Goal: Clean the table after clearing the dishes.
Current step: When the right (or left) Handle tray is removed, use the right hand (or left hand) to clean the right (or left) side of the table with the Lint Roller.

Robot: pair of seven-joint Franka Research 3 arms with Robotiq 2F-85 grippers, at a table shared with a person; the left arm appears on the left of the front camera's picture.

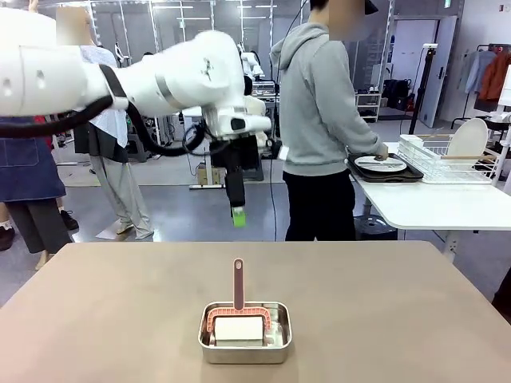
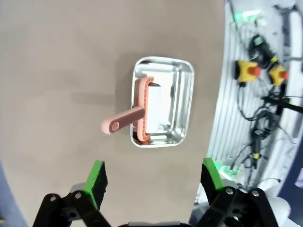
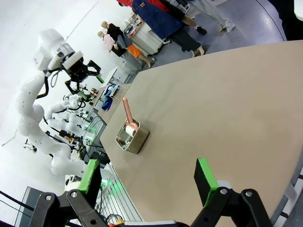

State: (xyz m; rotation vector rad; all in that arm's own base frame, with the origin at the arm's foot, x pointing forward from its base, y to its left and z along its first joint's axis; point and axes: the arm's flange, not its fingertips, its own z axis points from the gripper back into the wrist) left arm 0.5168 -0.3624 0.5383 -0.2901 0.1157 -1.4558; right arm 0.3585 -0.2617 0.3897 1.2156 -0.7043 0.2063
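Note:
The taupe table (image 1: pixel 112 303) carries a small steel pan (image 1: pixel 244 333) near its front middle. In the pan sits a scrubber with a white pad and a pink handle (image 1: pixel 238 283) that stands upright. My left gripper (image 1: pixel 238 214) hangs open high above the table, behind the pan, with nothing between its fingers. The left wrist view looks straight down past the left gripper (image 2: pixel 154 182) at the pan (image 2: pixel 163 108). My right gripper (image 3: pixel 147 177) is open and empty, off the table's side. One white plate (image 1: pixel 381 164) lies on a dark tray (image 1: pixel 411 174) on the white side table.
A person in a grey hoodie (image 1: pixel 319 96) stands at the white table (image 1: pixel 431 207) with a hand at the tray. A white dish rack (image 1: pixel 447 158) stands beside the tray. Other people stand at the back left. The pan (image 3: pixel 132 137) sits far from my right gripper.

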